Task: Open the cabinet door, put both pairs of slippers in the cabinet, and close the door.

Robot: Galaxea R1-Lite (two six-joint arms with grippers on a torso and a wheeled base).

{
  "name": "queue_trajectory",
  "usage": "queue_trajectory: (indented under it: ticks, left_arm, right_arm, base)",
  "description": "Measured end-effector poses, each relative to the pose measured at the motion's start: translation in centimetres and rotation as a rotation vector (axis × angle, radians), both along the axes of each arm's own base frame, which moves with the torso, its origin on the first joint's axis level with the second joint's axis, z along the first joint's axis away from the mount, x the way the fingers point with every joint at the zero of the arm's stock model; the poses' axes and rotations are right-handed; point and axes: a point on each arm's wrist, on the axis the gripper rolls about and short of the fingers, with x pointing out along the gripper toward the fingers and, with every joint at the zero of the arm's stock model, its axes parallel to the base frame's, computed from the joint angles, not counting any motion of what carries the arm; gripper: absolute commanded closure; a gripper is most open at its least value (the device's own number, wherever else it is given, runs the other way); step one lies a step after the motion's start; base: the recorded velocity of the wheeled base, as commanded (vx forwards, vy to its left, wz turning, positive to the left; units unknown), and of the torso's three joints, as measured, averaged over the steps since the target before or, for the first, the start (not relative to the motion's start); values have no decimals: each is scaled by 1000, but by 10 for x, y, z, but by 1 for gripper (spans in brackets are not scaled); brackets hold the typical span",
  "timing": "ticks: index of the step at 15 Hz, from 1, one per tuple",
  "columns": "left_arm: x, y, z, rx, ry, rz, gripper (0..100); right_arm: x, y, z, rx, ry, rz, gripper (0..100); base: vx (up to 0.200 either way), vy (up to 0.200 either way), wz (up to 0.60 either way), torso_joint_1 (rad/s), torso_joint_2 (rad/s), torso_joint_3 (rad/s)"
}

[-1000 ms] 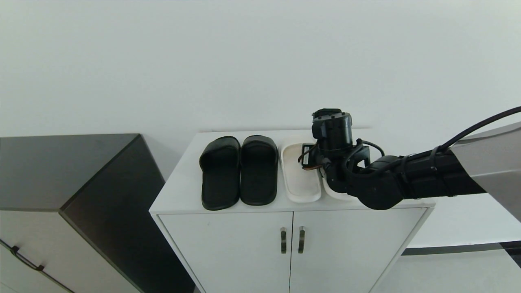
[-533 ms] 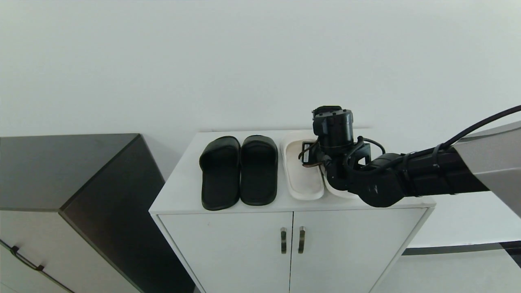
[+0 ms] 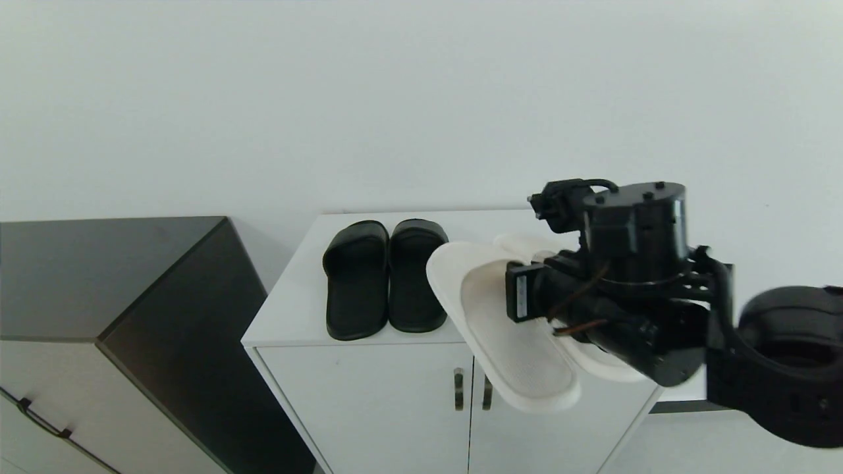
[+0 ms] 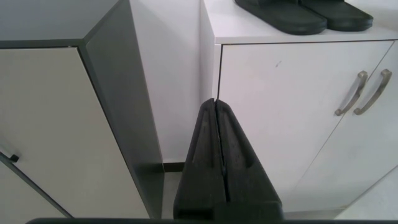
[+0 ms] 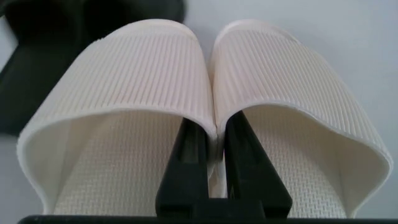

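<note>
My right end effector (image 5: 216,127) is clamped on the white slippers (image 3: 520,349), one finger inside each ribbed strap. The two inner strap walls look pinched together. The pair hangs tilted in the air on the near side of the white cabinet (image 3: 369,401), whose doors are shut. Their soles are finely dimpled. The matte black slippers (image 3: 359,280) sit side by side on the left part of the cabinet top. My left end effector (image 4: 215,109) is closed on nothing, low near the cabinet's left side.
</note>
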Motion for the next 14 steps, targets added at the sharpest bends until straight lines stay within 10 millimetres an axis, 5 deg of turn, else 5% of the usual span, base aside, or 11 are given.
queue_trajectory:
  ticks: [5,8,14]
  left_arm:
    - [0,0,0,5,0,0,100]
    - [0,0,0,1,0,0,100]
    - [0,0,0,-1,0,-1,100]
  right_arm:
    - [-59,-49,-9,15,77,272,100]
    - [-66,-58,-4,30,57,274,100]
    - [-69,-61,-4,28,51,278,100]
  base:
    - [0,0,0,0,0,0]
    - [0,0,0,0,0,0]
    - [-200,0,0,-1,0,4]
